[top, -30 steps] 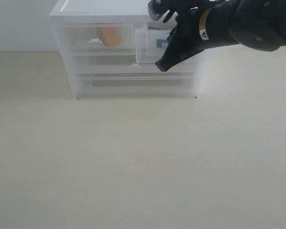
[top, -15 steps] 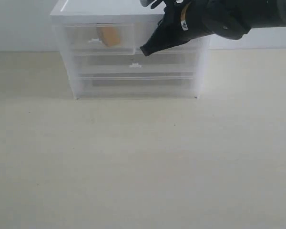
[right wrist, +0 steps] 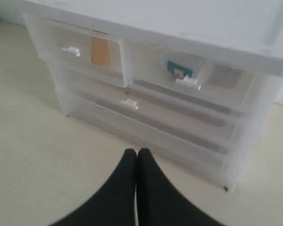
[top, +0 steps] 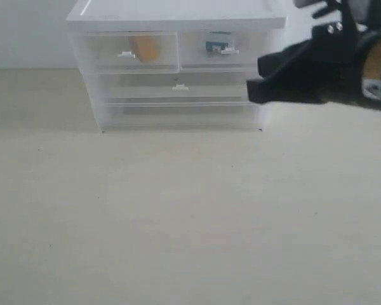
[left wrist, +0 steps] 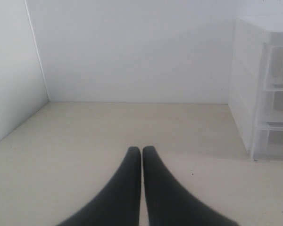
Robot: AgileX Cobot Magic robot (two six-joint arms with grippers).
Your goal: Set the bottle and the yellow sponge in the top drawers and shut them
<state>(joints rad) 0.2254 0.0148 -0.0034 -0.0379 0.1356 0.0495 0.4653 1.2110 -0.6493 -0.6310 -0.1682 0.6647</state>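
The white translucent cabinet stands at the back of the table. The right top drawer is pushed in; the left one still sticks out a little. The yellow sponge shows through the left top drawer. Through the right top drawer the bottle shows only as its teal label patch. My right gripper is shut and empty, hanging in front of the cabinet's right end, apart from it. My left gripper is shut and empty, well above bare table, off to the cabinet's side; the exterior view does not show it.
Two full-width drawers sit closed below the top ones. A white wall stands behind the table, and a side wall closes in one side. The beige tabletop stretches in front of the cabinet.
The right top drawer went from pulled out to shut. My right arm has drawn back from the drawer fronts to the right and a little higher.
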